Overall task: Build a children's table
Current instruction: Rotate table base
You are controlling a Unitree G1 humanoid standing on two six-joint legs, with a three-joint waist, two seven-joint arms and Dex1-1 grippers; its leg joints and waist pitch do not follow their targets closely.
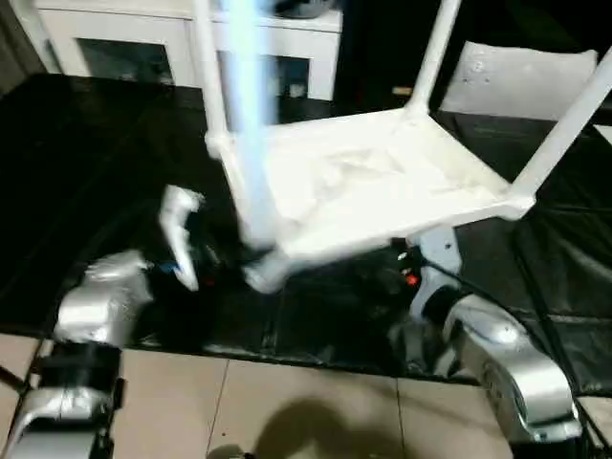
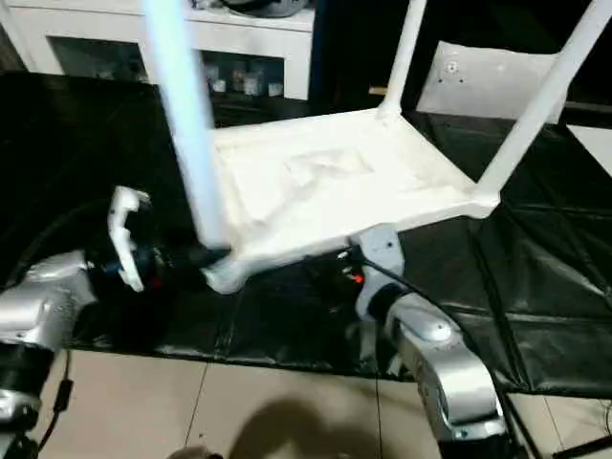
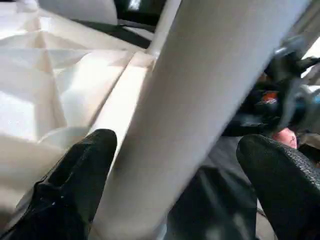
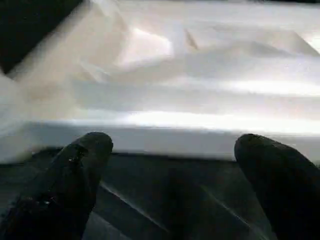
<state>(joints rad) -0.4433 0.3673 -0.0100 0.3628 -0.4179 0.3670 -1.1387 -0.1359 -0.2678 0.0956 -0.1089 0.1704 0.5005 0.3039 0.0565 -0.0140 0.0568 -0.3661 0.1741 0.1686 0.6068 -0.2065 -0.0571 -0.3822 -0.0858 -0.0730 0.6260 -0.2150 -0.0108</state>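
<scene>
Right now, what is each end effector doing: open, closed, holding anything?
Left end effector: open, its fingers either side of a white table leg, not clamped.
Right end effector: open, holding nothing, facing the tabletop rim.

tabletop [image 1: 382, 186]: white, pale ribs on its underside
legs [image 1: 564, 120]: white; the near one [image 1: 251, 124] has a light blue sheen
left gripper [image 3: 175, 185]: black fingers [image 3: 75, 180]
right gripper [image 4: 175, 185]: black fingers [image 4: 280, 180]
forearms [image 1: 507, 368]: shiny silver, black bands at the joints
mat [image 1: 86, 163]: black, glossy, creased in straight fold lines
floor [image 1: 287, 402]: beige tiles with thin dark joints
cabinets [image 1: 143, 43]: white frames, dark glass doors
sheet [image 1: 521, 81]: flat white, one small grey mark
right wrist [image 1: 409, 277]: a small red-orange spot among black parts
</scene>
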